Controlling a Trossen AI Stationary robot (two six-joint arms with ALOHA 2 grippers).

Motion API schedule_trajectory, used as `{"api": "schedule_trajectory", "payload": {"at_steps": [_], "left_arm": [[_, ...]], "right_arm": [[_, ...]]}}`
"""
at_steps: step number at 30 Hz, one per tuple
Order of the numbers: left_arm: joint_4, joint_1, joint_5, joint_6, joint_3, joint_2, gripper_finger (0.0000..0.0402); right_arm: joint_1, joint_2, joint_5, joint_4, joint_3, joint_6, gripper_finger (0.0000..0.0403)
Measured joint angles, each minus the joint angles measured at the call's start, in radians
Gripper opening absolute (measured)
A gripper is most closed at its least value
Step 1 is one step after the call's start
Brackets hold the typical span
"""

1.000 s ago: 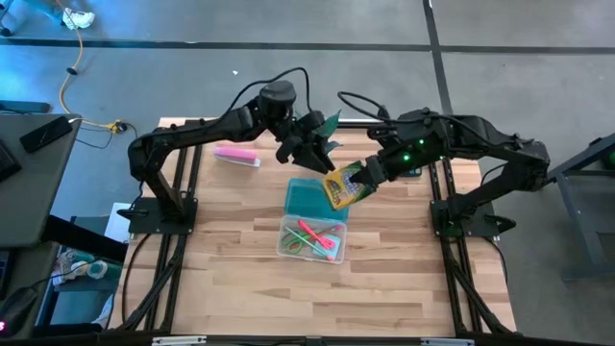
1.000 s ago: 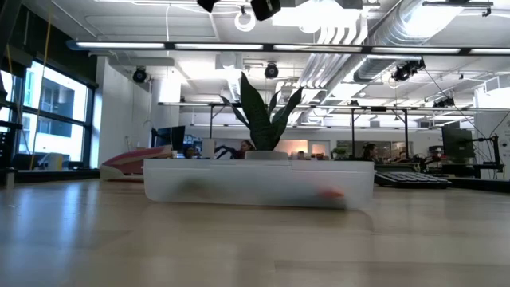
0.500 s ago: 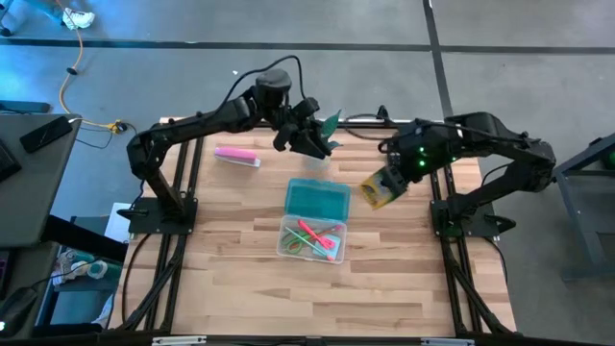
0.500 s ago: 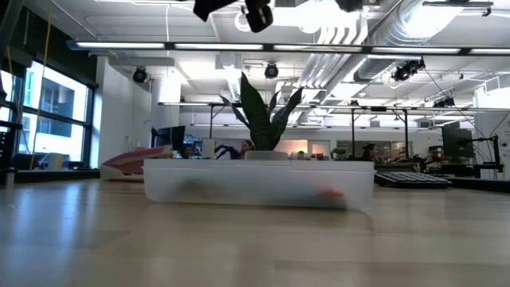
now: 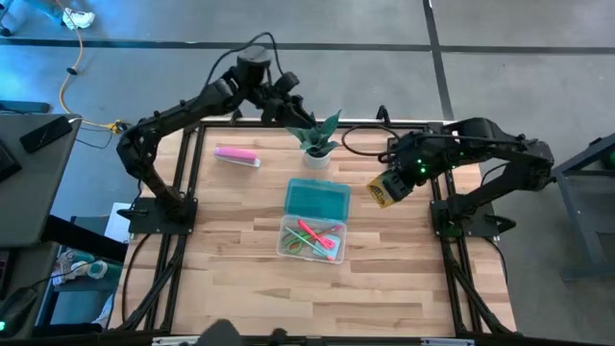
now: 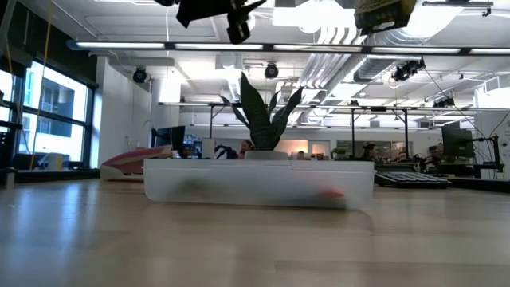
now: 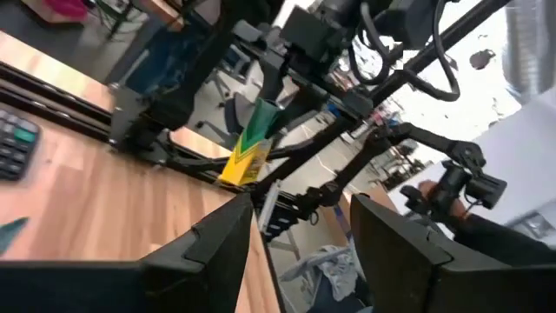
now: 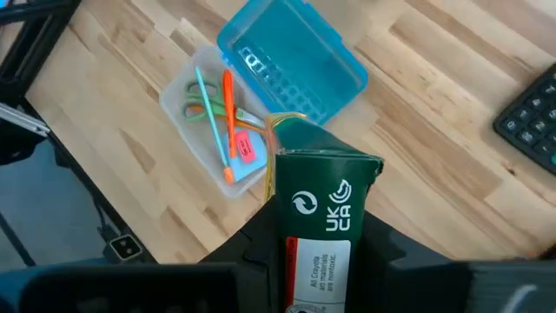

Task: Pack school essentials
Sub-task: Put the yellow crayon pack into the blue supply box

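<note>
My right gripper is shut on the yellow-green block, a crayon carton, held high over the table's right part; the low view shows the carton at the top. The clear container rests on its base on the table, with orange, pink-red and green stationery inside, and its blue lid lies open on its far side. My left gripper is open, raised near the far edge beside the plant. The left wrist view shows the left gripper empty, with the carton beyond. My right gripper pinches the carton's upper end between its two fingers, which the carton itself mostly hides. The carton's green open-flapped end sticks out beyond the fingers. It is lifted clear of the table and tilted, slanting down toward the container.
A long pale-pink bar lies far left on the table. The black calculator sits by the right far corner, under my right arm. The potted plant stands just beyond the blue lid. Bare wood fills the table's near half.
My right gripper has carried the carton from over the blue lid toward the table's right edge and turned it. My left gripper has drawn back from the plant toward the far-left.
</note>
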State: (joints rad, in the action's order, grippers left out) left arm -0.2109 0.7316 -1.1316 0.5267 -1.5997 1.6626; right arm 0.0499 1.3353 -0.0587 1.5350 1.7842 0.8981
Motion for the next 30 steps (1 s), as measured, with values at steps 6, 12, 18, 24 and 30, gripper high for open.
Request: {"api": "schedule_trajectory", "payload": {"at_steps": [6,12,18,24,30], "left_arm": [[-0.128,0.055,0.064,-0.135,0.0,-0.079,0.0164],[-0.287,0.084,0.147,-0.282,0.0,-0.168,0.0153],[-0.429,0.089,0.233,-0.4,0.0,-0.237,0.0152],[-0.511,0.077,0.235,-0.466,0.0,-0.264,0.0152],[-0.523,0.03,0.265,-0.492,0.038,-0.262,0.0152]], "right_arm": [[0.018,-0.022,0.002,-0.171,-0.192,0.046,0.0071],[0.039,-0.048,0.061,-0.544,-0.425,0.135,0.0071],[0.074,-0.046,0.012,-0.903,-0.603,0.309,0.0071],[0.126,-0.046,-0.114,-1.233,-0.772,0.494,0.0071],[0.185,0.025,-0.249,-1.582,-0.9,0.602,0.0071]]}}
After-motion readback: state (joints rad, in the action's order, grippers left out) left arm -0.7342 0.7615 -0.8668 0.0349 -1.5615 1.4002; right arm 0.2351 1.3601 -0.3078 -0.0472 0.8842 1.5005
